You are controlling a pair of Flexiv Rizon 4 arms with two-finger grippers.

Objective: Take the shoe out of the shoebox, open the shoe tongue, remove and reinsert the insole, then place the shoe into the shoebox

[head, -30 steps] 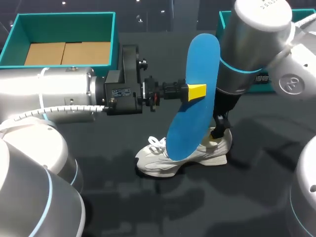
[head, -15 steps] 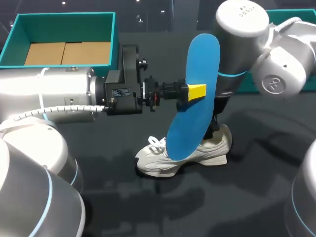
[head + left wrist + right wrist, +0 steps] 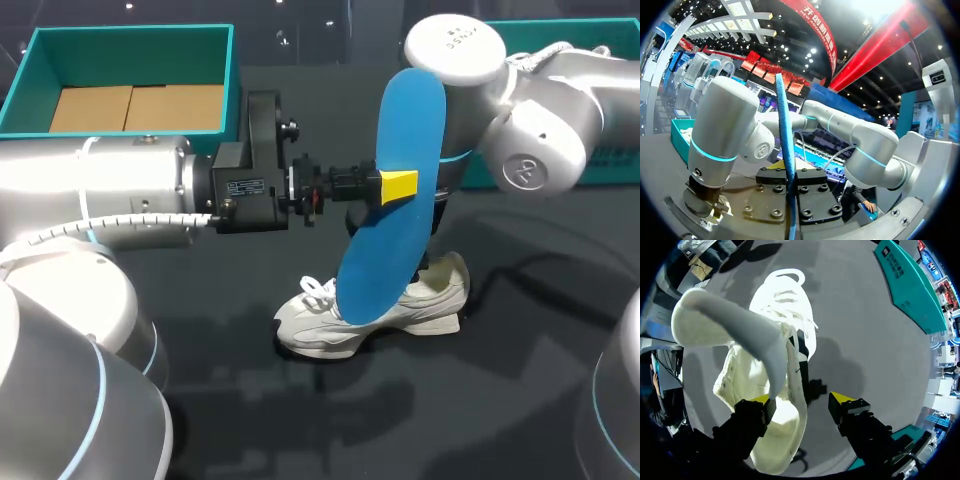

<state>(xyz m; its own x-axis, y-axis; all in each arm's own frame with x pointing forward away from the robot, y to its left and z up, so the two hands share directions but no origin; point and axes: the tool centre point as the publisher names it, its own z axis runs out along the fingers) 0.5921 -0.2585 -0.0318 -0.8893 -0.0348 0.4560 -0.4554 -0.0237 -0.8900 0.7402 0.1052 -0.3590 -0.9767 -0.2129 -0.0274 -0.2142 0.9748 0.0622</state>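
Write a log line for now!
left gripper: shut on insole | insole: out of shoe | right gripper: open at shoe heel | shoe: on table

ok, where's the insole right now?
Middle of the head view: the blue insole is held on end in the air by the left gripper, just above the white shoe.

Head view: looking down from above and behind.
Left wrist view: facing sideways, very near the insole (image 3: 786,150), edge-on.
Right wrist view: pointing down, close over the shoe (image 3: 740,385).
Shared: head view is showing both.
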